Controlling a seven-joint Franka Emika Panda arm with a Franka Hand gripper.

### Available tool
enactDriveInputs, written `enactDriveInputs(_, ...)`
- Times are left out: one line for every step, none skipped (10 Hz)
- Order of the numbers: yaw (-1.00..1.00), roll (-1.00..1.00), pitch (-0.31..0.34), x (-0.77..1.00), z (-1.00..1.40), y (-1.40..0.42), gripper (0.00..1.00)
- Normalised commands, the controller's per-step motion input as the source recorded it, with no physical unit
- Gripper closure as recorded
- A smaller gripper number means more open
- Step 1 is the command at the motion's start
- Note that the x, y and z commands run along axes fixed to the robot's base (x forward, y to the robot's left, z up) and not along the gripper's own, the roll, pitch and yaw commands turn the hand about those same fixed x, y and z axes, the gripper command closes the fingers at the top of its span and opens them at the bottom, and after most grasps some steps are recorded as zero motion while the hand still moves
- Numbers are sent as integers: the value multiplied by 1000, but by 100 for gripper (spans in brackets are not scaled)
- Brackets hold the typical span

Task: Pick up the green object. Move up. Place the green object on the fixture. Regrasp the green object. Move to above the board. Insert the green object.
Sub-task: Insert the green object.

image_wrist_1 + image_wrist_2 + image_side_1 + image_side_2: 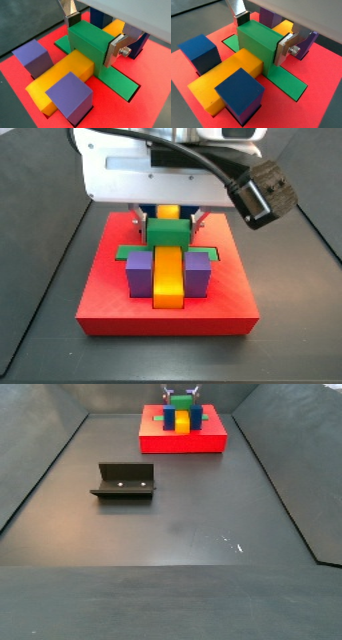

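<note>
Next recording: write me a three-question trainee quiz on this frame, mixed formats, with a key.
1. True or false: the fixture holds the green object.
2. Which does the hand grip: A) the yellow bar, B) the green object, C) a purple block?
3. Fill in: the green object stands in the recess of the red ____.

Key: 1 false, the fixture stands bare, apart from the board. 2 B, a finger on each side. 3 board.

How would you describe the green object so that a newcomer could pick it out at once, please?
Find the red board at the far end of the floor. At its middle, the gripper grips the green object, straddling the yellow bar. It is the only green piece; its neighbours are the yellow bar and blue or purple blocks.
</note>
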Motion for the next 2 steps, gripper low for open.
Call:
enactDriveInputs(0,109,-61,-11,-340,-3,100)
enactDriveInputs(0,0,0,0,0,0,100)
